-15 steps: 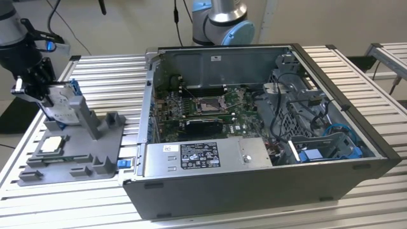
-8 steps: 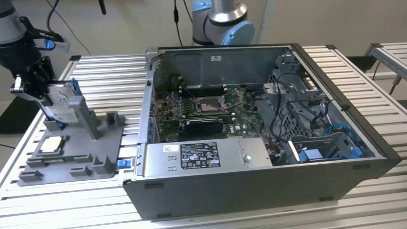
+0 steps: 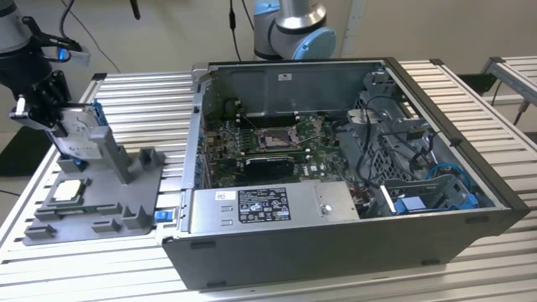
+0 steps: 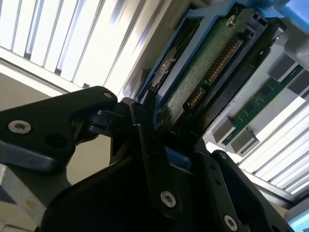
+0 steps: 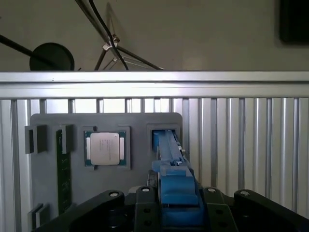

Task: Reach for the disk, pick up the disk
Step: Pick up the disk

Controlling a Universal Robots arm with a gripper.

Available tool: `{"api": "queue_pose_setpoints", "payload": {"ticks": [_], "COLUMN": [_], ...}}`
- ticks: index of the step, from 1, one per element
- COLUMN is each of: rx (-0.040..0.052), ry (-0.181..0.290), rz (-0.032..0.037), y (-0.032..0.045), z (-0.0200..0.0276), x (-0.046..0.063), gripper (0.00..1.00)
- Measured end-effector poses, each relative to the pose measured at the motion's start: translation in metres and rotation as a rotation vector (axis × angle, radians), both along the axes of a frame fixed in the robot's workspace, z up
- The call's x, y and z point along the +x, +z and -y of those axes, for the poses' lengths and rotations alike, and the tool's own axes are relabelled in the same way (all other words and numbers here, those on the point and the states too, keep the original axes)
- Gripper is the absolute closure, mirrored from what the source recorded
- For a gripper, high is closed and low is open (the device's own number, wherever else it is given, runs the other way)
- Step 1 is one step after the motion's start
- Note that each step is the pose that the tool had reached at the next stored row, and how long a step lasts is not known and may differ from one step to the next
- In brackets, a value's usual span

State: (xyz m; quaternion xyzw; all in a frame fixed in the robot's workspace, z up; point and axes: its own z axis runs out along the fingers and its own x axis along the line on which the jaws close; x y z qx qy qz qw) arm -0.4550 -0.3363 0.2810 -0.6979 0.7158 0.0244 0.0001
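Note:
The disk point(image 3: 82, 124) stands on edge in a slot of the grey stand point(image 3: 126, 167) at the exterior view's left, silver with blue side rails. My gripper point(image 3: 60, 123) is on it from the side away from the computer case. In the first wrist view the disk's blue rail point(image 5: 170, 159) runs from the stand's slot up between my two fingers, which touch it on both sides at the gripper point(image 5: 177, 195). The second wrist view shows the disk's green circuit-board underside point(image 4: 203, 72) with a black finger point(image 4: 145, 130) pressed against its edge. The gripper is shut on the disk.
A small square silver chip point(image 3: 67, 190) lies in the stand, with a green memory strip point(image 5: 61, 179) beside it. An open computer case point(image 3: 336, 157) fills the middle of the slatted aluminium table point(image 3: 143, 94). A second robot's base point(image 3: 295, 31) stands behind the case.

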Motion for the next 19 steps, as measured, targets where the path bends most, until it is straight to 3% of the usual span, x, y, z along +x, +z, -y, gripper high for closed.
{"api": "queue_pose_setpoints", "payload": {"ticks": [19], "rx": [0.0000], "ry": [0.002], "rz": [0.0015], "y": [0.0232], "z": [0.0000], "x": [-0.001], "gripper": [1.00]}}
